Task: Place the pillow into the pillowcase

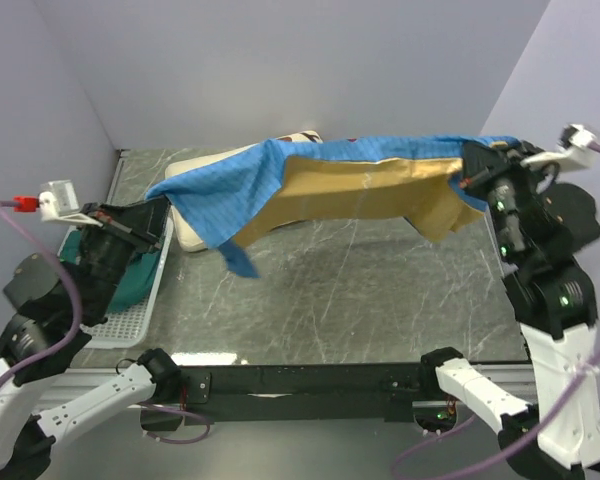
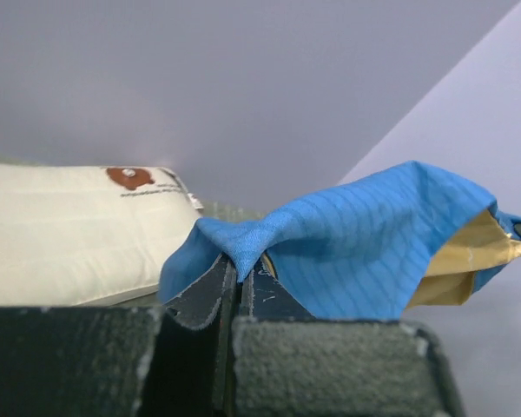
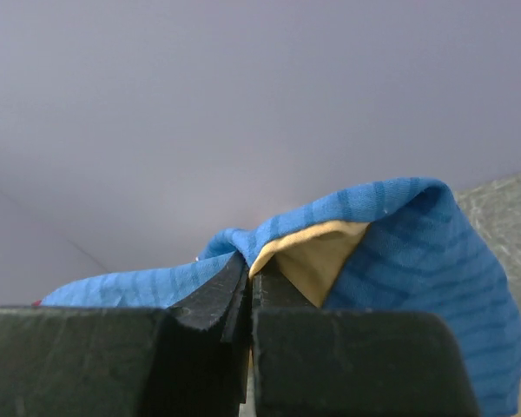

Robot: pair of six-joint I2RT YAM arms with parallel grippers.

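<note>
The pillowcase (image 1: 340,185), blue on top with its mustard-yellow face hanging below, is stretched in the air between my two grippers. My left gripper (image 1: 162,203) is shut on its left blue edge, as the left wrist view shows (image 2: 239,269). My right gripper (image 1: 468,182) is shut on its right edge, pinching blue and yellow cloth in the right wrist view (image 3: 247,269). The cream-white pillow (image 1: 193,232) lies on the table behind and under the pillowcase, mostly hidden. Its bear print shows in the left wrist view (image 2: 69,234).
A white tray (image 1: 130,318) at the table's left edge holds a dark teal-green cloth (image 1: 140,275), right beside my left arm. The grey marble table (image 1: 360,290) is walled in at the back and on both sides.
</note>
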